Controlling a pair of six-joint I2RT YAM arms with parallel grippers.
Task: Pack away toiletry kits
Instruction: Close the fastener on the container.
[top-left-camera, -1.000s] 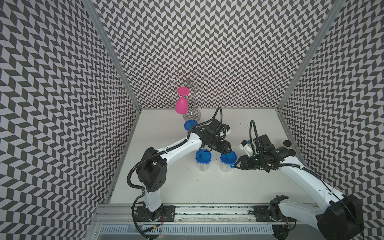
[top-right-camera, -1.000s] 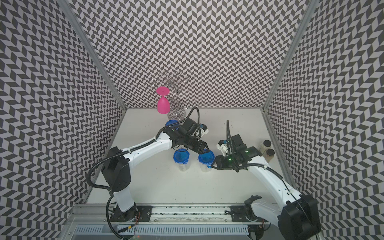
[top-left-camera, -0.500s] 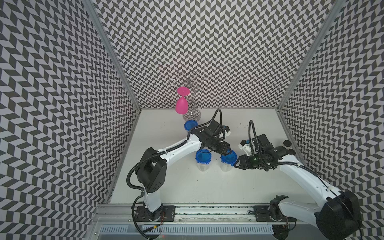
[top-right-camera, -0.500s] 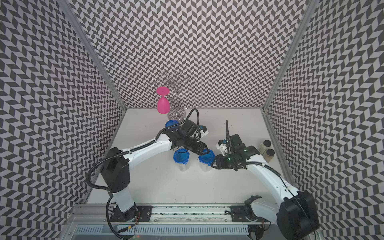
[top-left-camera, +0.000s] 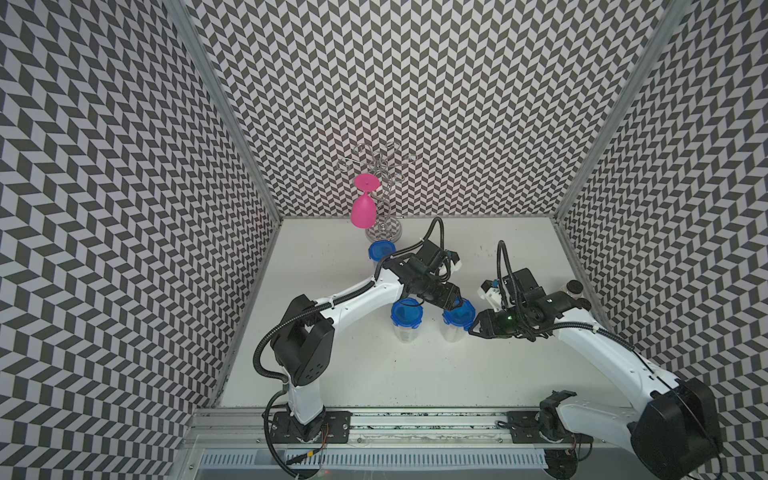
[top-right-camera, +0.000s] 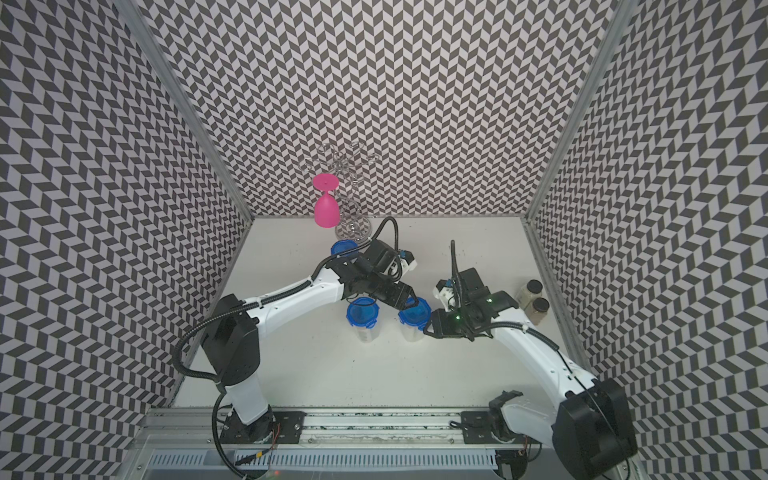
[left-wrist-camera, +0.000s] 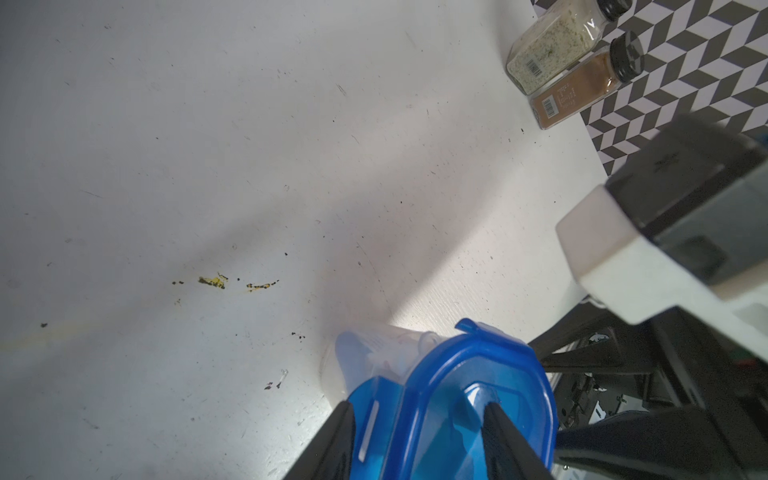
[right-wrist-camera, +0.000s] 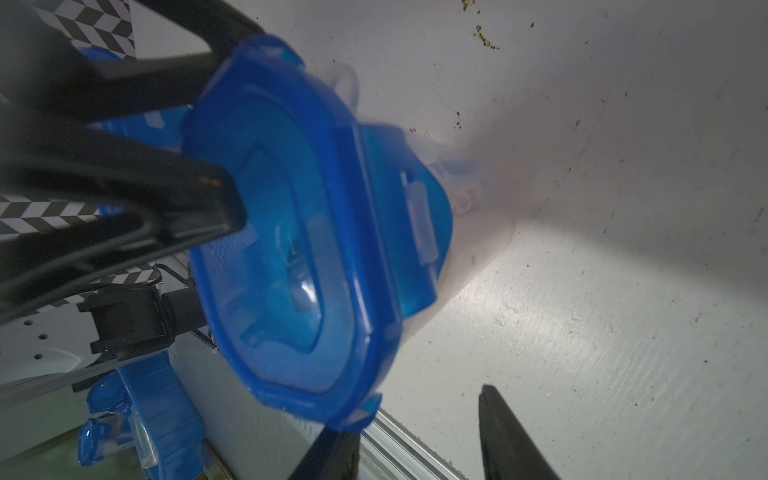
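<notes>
On the tabletop, the jar could be tipped if its tab, straddled by left jaws (grip unclear), is levered; right jaws part-open.

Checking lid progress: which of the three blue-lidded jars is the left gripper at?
The front jar nearest the right gripper; the left gripper straddles the edge of its lid. The neighbouring jar and the rear jar stand free.

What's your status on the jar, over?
Left gripper jaws astride clip tab of blue lid, grip unconfirmed. Right gripper jaws open beside the clear jar. Second jar close alongside, not touching.
</notes>
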